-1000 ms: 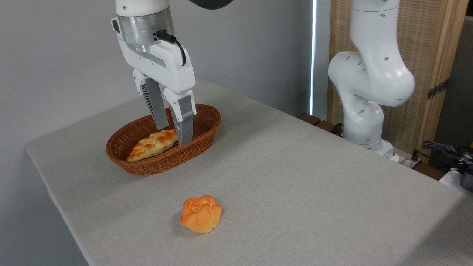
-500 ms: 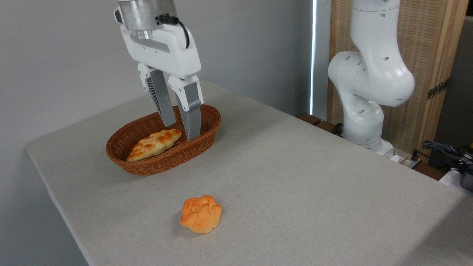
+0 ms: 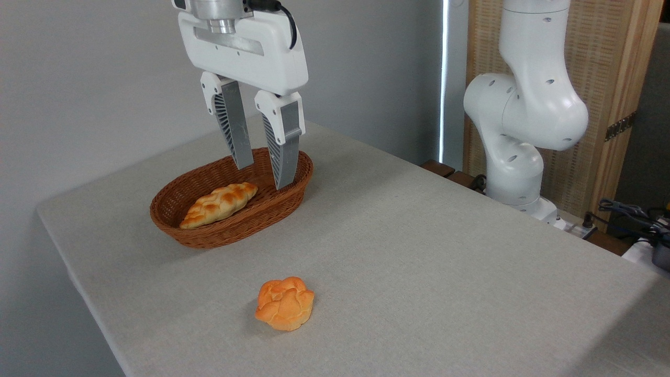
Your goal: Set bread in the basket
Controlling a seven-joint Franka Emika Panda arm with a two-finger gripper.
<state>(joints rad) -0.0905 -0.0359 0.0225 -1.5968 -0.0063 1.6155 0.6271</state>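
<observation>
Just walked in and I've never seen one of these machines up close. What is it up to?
A white robot arm is putting bread into a basket. The braided loaf already lies inside it. The arm's tool hangs open and empty above the basket's right end, touching nothing. An orange bun sits on the table, nearer the camera, apart from the basket.
</observation>
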